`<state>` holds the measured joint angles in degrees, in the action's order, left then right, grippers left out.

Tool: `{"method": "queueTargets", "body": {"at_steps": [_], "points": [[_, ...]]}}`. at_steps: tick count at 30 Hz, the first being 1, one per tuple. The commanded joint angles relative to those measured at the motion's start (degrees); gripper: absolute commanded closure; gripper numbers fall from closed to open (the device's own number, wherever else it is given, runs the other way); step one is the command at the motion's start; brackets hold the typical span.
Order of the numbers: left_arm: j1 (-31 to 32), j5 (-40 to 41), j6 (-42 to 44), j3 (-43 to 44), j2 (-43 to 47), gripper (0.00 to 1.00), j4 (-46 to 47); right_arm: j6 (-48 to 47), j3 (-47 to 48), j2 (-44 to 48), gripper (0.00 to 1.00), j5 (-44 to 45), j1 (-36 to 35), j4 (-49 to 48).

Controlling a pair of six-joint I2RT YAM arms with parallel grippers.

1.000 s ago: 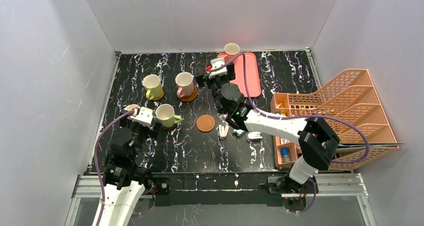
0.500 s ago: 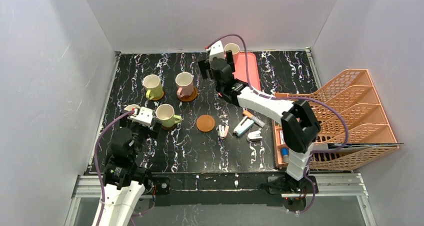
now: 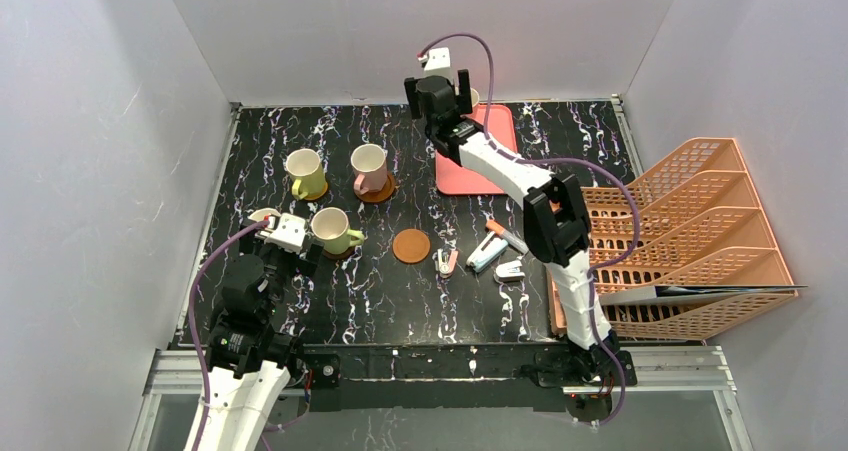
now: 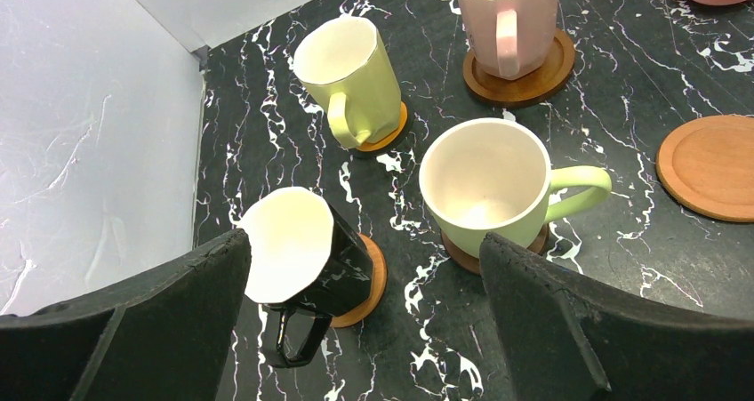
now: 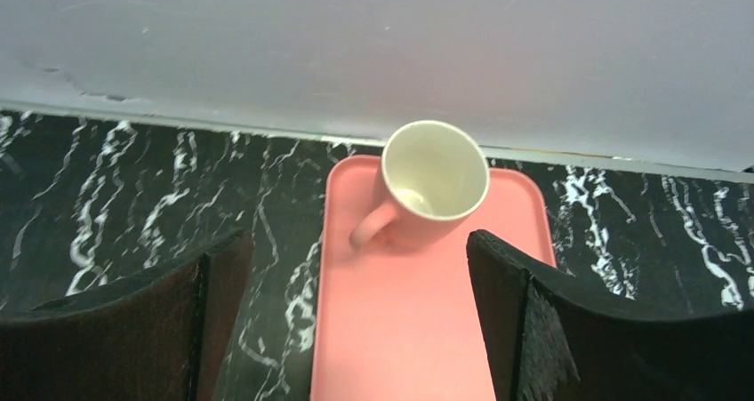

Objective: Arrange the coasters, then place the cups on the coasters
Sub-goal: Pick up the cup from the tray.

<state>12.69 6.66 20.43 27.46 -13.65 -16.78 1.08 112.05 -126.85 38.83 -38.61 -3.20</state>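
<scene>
The left end effector (image 4: 364, 325) stands with jaws spread fully and holds nothing; it hangs above the near-left part of the worktop (image 4: 622, 72). The right end effector (image 5: 356, 250) is likewise spread wide and empty, above the pink tray (image 5: 400, 330) at the far edge. Cups: five. Four stand on the worktop, each on its own coaster: the dark cup (image 4: 307, 263), the near yellow-green cup (image 4: 485, 188), the far yellow-green cup (image 4: 351, 76) and the pink cup (image 4: 507, 14). The fifth, the tray cup (image 5: 431, 183), is pink and stands upright on the far end of the tray. Coasters: five. Four show only as rims under cups; the bare coaster (image 4: 711, 165) lies right of the near yellow-green cup. The left wrist view cuts off the pink cup's top and the bare coaster's right edge. From above, the right arm hides most of the tray cup. Four small items (image 3: 487, 254) beside the pink file rack (image 3: 690, 201) are too small to identify, and any print on them cannot be read.
</scene>
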Motion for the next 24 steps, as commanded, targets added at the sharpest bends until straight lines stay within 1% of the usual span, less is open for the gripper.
{"method": "queueTargets", "body": {"at_steps": [1,4,9,12,17,21,24], "points": [[-0.39,-0.02,-0.03,-0.33,0.35,0.02,-0.08,-3.68,9.04,-7.16,0.02,5.36,0.33,1.31],[-0.39,-0.16,-0.04,-0.23,0.22,0.02,-0.19,-4.70,13.56,-10.36,0.02,4.83,1.39,1.82],[-0.66,-0.08,-0.09,-0.09,0.30,0.02,-0.34,-6.60,15.93,-13.08,0.02,3.78,2.61,-1.35],[-1.37,-0.20,-0.17,-0.13,0.63,0.02,-0.26,-8.53,18.56,-15.61,0.02,5.60,2.81,-3.41],[-1.62,-0.70,-0.13,-0.13,0.79,0.02,-0.43,-12.27,20.37,-19.46,0.02,10.06,3.78,-7.51],[-1.70,-0.84,-0.15,-0.13,0.81,0.02,-0.43,-12.12,22.29,-21.66,0.02,10.73,5.26,-7.10],[-1.80,-0.84,-0.13,-0.08,0.98,0.02,-0.37,-10.73,24.82,-23.05,0.02,9.66,6.06,-4.47]]}}
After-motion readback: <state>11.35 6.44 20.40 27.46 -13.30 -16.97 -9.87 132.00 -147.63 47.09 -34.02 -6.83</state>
